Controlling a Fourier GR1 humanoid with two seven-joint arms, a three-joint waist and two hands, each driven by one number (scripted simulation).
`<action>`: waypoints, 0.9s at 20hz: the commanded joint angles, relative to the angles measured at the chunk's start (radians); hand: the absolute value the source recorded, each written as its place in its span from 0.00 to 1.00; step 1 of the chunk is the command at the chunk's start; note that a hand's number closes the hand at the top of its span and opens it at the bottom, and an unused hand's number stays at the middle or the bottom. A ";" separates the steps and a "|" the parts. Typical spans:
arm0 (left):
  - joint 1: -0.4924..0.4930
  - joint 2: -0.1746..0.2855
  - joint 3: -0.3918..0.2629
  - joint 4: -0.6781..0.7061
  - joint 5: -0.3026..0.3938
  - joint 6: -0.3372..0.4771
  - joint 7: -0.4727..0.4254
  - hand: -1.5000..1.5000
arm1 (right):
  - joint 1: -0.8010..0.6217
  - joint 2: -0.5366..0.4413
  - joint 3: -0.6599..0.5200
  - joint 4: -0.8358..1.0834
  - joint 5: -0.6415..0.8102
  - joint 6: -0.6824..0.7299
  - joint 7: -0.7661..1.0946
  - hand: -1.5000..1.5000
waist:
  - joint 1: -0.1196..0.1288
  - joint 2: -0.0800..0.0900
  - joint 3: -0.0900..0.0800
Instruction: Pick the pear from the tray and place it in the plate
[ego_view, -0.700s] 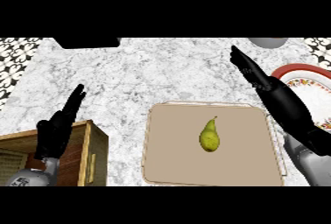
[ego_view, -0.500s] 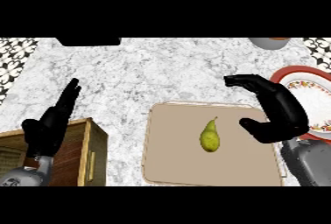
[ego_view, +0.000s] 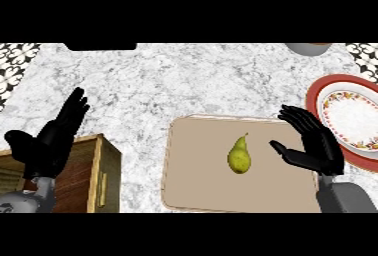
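A yellow-green pear lies on the beige tray, stem pointing away from me. My right hand hovers over the tray's right side, just right of the pear, fingers straight and thumb spread toward the fruit, not touching it. The plate, white with a red patterned rim, sits at the right edge beyond that hand. My left hand rests open at the left, fingers up, holding nothing.
A wooden cabinet stands at the lower left under my left hand. A grey bowl shows at the top right and a dark object at the top left. Marble counter lies beyond the tray.
My right hand has drawn back toward me and lowered beside the pear, its fingers straightened from a curl. The plate shows more fully. The left hand has barely shifted.
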 joint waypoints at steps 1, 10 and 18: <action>0.022 -0.007 0.023 0.123 0.020 -0.040 -0.040 0.50 | 0.021 0.009 -0.019 0.219 -0.016 0.166 -0.183 0.00 | 0.011 0.004 -0.022; -0.027 -0.031 0.013 0.166 0.008 -0.024 -0.032 0.50 | -0.037 -0.074 0.090 0.320 0.229 0.173 -0.249 0.00 | -0.007 -0.010 -0.025; -0.034 0.005 0.041 0.155 0.051 -0.052 -0.010 0.50 | -0.171 -0.134 0.138 0.320 0.277 0.265 -0.068 0.00 | 0.000 -0.010 -0.025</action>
